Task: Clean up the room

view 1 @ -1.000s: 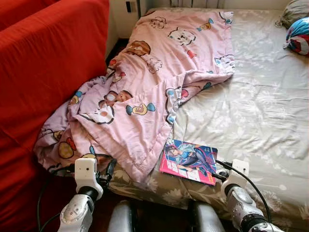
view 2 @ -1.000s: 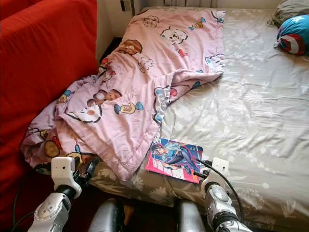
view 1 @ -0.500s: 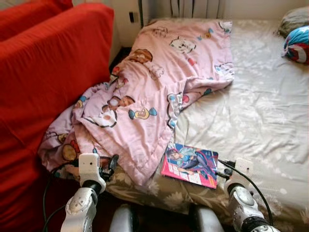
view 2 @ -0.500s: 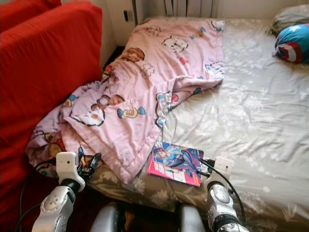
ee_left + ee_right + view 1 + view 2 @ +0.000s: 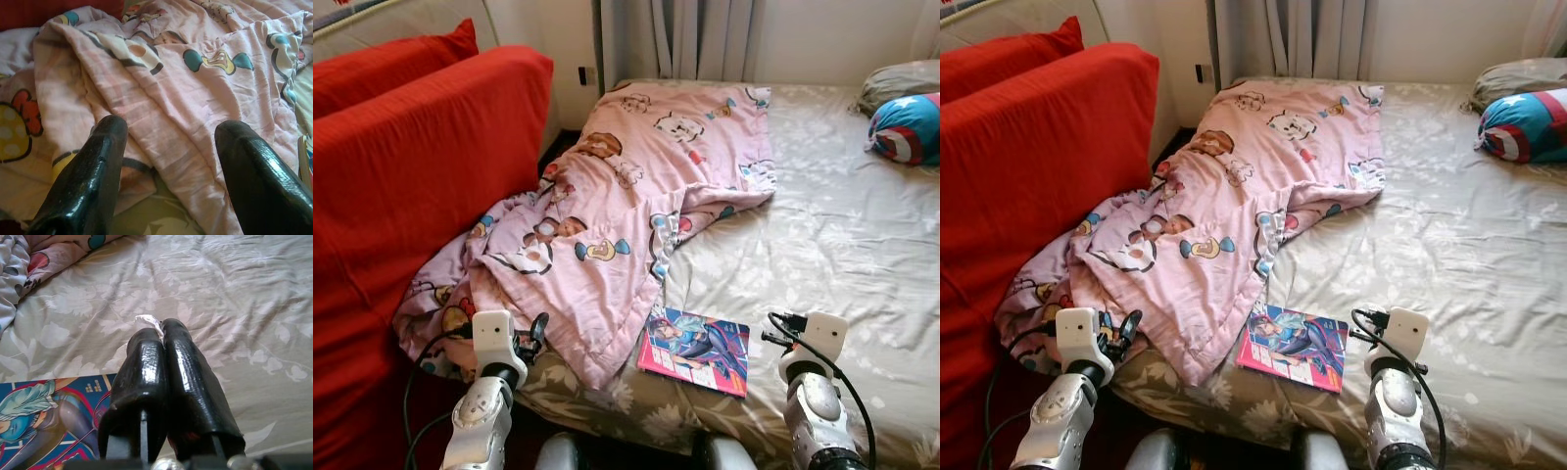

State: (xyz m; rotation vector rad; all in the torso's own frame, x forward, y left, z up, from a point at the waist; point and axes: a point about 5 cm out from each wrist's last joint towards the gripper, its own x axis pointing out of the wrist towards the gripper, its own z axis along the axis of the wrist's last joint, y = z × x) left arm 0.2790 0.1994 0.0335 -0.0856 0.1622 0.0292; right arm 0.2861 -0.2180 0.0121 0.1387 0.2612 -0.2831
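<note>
left gripper (image 5: 166, 161) spread wide over the rumpled pink blanket (image 5: 607, 225), likely readying a grab; right gripper (image 5: 161, 357) pinched closed on a white scrap (image 5: 148, 322), beside the comic book (image 5: 695, 338) at bed (image 5: 842, 225) edge.

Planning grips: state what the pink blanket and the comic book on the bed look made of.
Pink blanket: soft woven fabric, matte, probably cotton; it creases and bunches in loose folds. Comic book: thin paper with a printed, seemingly glossy cover; it lies flat with crisp edges.
</note>
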